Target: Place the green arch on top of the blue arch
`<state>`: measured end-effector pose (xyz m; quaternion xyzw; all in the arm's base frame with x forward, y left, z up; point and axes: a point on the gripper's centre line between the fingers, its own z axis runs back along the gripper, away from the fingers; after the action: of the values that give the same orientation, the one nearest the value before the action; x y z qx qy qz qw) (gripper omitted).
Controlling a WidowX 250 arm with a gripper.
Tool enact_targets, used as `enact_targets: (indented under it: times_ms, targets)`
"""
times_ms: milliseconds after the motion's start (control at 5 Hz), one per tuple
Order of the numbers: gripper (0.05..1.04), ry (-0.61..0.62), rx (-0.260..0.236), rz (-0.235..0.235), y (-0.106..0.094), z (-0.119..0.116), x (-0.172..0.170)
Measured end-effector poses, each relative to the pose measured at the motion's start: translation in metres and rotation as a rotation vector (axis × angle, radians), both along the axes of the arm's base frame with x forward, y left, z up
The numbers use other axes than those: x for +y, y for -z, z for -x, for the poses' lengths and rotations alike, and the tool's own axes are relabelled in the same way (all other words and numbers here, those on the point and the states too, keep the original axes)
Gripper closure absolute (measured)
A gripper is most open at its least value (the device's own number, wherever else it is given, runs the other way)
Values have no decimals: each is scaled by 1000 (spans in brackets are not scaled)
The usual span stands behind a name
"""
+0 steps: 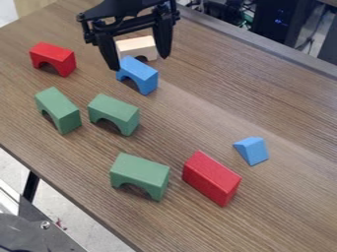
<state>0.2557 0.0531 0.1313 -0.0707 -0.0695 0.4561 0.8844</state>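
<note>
At the top of the camera view hangs the black gripper [139, 60], its two fingers spread apart and open. The blue arch [139, 74] stands on the table just below it in the view, close to the left finger. Three green arches stand apart on the table: one at the left [58, 109], one right beside it [115, 113], and one nearer the front [140, 175]. Nothing rests on top of the blue arch.
A natural wood arch [137, 47] stands behind the blue arch, partly between the fingers. A red arch [53, 58] is at the left. A red block [211, 177] and a blue wedge [252, 150] lie on the wooden table [263, 206] at the right.
</note>
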Motion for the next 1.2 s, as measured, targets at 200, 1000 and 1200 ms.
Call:
enact_targets:
  times_ms: [200, 1000, 1200]
  targets:
    - [87, 0, 27, 8, 8, 3, -1]
    - [87, -252, -3, 59, 51, 16, 4]
    - [87, -334, -85, 50, 59, 15, 6]
